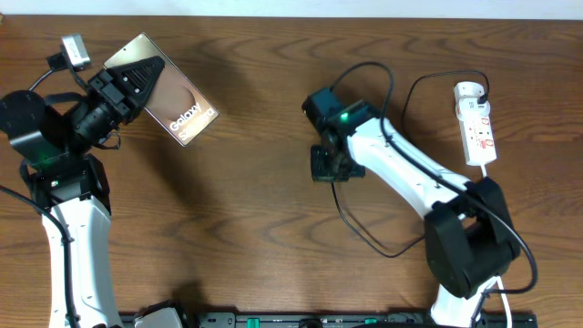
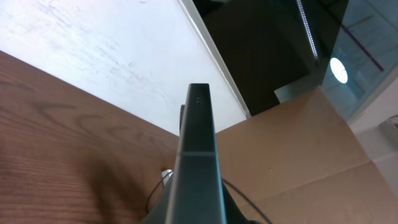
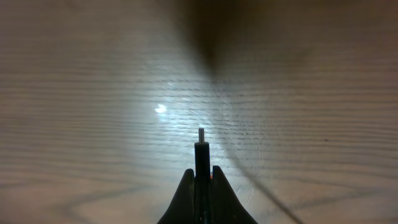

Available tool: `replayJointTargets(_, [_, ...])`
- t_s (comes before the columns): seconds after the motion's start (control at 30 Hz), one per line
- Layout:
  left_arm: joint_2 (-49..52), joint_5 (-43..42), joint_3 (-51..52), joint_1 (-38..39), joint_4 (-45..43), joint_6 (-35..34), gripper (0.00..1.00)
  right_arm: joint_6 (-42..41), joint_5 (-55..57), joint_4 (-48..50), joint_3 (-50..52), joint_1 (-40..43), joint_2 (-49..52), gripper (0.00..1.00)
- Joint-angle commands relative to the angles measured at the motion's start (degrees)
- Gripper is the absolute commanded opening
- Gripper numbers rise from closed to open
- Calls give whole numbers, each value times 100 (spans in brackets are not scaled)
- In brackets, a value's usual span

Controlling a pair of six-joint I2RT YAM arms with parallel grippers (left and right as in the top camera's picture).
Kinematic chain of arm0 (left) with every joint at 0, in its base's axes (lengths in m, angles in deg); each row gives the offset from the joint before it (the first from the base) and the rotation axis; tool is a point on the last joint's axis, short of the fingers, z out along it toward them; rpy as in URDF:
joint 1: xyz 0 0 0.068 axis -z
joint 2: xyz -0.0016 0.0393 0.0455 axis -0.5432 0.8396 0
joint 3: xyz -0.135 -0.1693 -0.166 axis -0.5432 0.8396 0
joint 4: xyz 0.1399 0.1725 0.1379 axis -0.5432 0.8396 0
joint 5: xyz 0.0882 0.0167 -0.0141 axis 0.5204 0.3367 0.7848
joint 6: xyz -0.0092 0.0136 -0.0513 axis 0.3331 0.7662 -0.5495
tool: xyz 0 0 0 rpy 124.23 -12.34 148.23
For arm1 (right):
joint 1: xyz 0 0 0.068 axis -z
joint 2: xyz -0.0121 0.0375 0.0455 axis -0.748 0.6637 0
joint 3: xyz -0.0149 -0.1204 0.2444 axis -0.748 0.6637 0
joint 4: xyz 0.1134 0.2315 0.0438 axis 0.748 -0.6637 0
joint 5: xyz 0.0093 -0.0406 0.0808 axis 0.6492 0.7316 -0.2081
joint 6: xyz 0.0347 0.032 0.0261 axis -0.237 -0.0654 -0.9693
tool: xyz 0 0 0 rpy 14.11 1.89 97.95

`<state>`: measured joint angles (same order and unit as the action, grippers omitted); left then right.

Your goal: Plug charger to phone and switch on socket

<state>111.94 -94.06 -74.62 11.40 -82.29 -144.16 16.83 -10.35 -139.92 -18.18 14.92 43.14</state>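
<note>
Phone (image 1: 187, 114) sits clamped in the left gripper (image 1: 137, 80), which is closed on one end of it. The gold-bronze screen with its white "Galaxy" lettering faces up, and the rest of the body juts out past the fingertips, away from the arm. In the left wrist view the phone (image 2: 198, 155) shows only as a thin dark edge running straight ahead from the gripper. Its far end does not touch the table (image 1: 255, 228).

The right gripper (image 1: 326, 166) is closed on the charger (image 3: 201, 152). In the right wrist view its two fingers (image 3: 183, 196) pinch the black plug tip between them. The small metal pin sticks out beyond the fingertips, over the wood. Behind the gripper the charger (image 1: 393, 255) lies as a thin black line in a loose curve on the table, bending back toward the arm's base.

The phone is well apart from the right gripper, off to its left across the table, and the plug is not in the phone. The socket (image 1: 475, 123) lies on the other side, to the right of the right gripper and beyond its forearm. It is white with red marks, and neither gripper touches it.
</note>
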Motion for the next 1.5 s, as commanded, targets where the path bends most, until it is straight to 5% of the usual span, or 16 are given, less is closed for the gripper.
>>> replayJointTargets(0.0, [-35,-140,-52,-13,-85,-48,7,-201,-26,245,389,-76,122,1])
replayJointTargets(1.2, [-35,-293,-52,-13,-83,42,7,-70,-505,654,885,-109,109,1])
replayJointTargets(1.33, [-35,-295,-52,-13,-83,42,7,809,-1683,811,501,-109,9,1])
replayJointTargets(1.47, [-35,-295,-52,-13,-83,42,7,2352,-4614,1346,177,-105,-118,1])
